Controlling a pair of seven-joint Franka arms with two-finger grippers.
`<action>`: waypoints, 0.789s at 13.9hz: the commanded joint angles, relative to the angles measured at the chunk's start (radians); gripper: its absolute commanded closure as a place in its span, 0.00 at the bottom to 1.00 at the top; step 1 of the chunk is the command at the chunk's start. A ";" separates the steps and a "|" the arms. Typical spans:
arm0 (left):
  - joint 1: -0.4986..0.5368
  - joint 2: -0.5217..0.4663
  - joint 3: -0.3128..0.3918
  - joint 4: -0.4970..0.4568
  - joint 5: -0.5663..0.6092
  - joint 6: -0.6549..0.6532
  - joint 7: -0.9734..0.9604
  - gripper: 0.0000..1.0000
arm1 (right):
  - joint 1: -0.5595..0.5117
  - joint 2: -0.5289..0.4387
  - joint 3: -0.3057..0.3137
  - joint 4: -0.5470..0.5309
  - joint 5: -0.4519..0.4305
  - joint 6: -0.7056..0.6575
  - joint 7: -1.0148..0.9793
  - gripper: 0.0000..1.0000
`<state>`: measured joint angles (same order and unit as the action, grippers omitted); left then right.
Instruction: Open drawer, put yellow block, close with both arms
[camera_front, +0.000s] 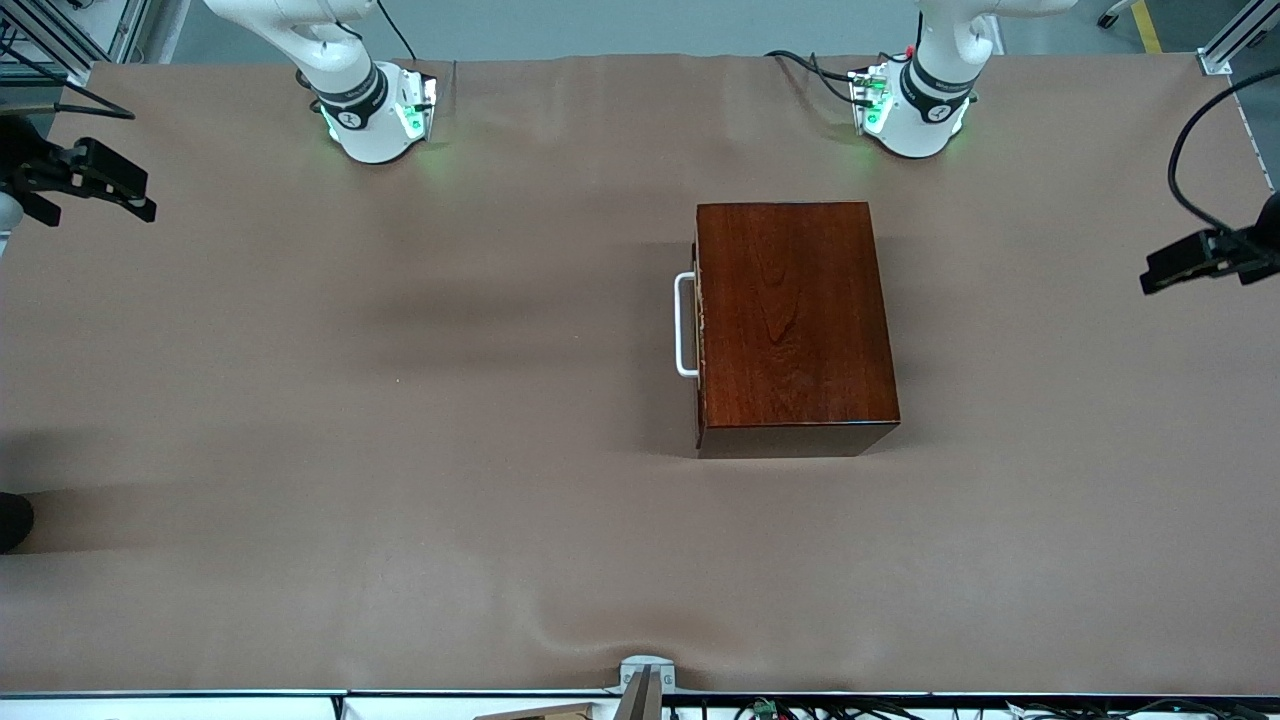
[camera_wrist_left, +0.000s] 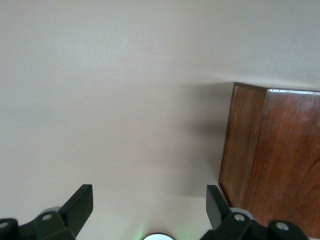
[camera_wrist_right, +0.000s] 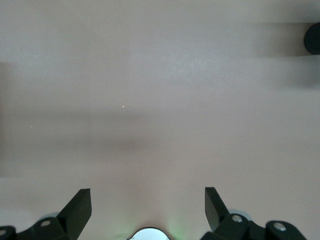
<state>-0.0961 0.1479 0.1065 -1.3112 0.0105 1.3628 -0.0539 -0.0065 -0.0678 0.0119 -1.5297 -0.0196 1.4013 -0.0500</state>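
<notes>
The dark mahogany box (camera_front: 790, 320) stands on the brown table, nearer the left arm's base. Its drawer is shut, and the drawer's white bar handle (camera_front: 685, 325) faces the right arm's end of the table. The yellow block is not in view. My left gripper (camera_front: 1160, 268) hangs open and empty over the left arm's end of the table. Its wrist view shows the open gripper (camera_wrist_left: 150, 202) with a corner of the box (camera_wrist_left: 280, 160) beside it. My right gripper (camera_front: 140, 195) hangs open and empty over the right arm's end; its wrist view shows the gripper (camera_wrist_right: 148, 202) over bare table.
The right arm's base (camera_front: 375, 115) and the left arm's base (camera_front: 915, 110) stand along the table edge farthest from the front camera. A dark round object (camera_front: 12, 520) sits at the table edge at the right arm's end and also shows in the right wrist view (camera_wrist_right: 314, 37). A metal bracket (camera_front: 645, 680) sits at the nearest edge.
</notes>
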 joint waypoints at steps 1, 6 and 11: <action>0.053 -0.189 -0.072 -0.245 -0.012 0.087 0.016 0.00 | -0.027 -0.006 0.013 -0.001 0.021 -0.002 -0.013 0.00; 0.070 -0.333 -0.128 -0.408 -0.006 0.147 0.006 0.00 | -0.027 -0.006 0.013 -0.001 0.021 -0.004 -0.013 0.00; 0.065 -0.300 -0.134 -0.333 0.002 0.140 -0.001 0.00 | -0.027 -0.006 0.013 -0.001 0.021 -0.002 -0.013 0.00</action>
<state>-0.0475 -0.1684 -0.0106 -1.6754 0.0105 1.4955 -0.0569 -0.0067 -0.0678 0.0115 -1.5298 -0.0196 1.4013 -0.0500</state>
